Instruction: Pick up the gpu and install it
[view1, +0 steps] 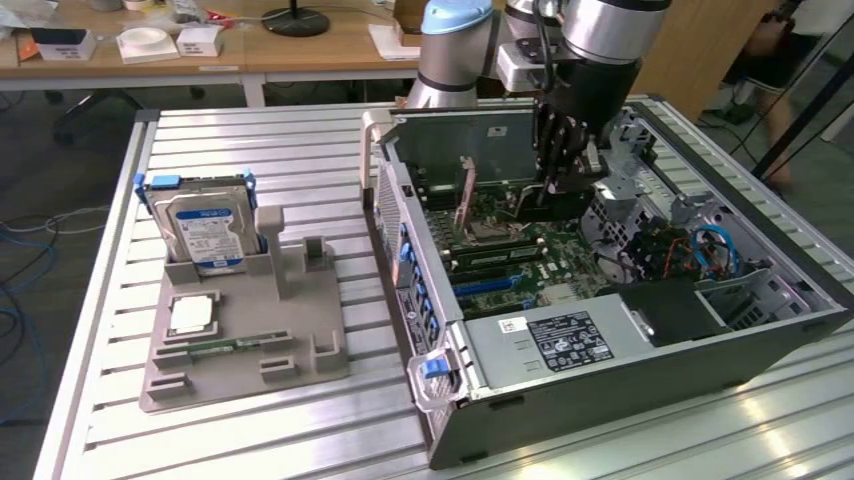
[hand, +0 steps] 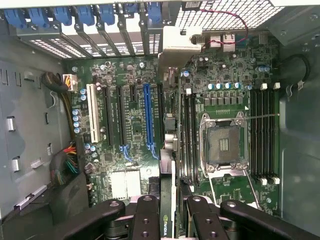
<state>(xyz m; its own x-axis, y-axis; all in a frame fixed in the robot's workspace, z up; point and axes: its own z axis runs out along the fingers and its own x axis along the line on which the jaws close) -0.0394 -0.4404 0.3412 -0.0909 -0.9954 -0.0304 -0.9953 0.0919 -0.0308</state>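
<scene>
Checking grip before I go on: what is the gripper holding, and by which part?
The gripper is shut on the gpu, pinching its upper edge; the card hangs edge-on over the motherboard.

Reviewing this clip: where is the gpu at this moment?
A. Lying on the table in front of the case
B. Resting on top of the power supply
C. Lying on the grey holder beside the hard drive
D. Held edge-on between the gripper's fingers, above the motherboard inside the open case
D: in the wrist view the gpu stands edge-on between the fingers of the gripper, over the motherboard of the open case.
</scene>
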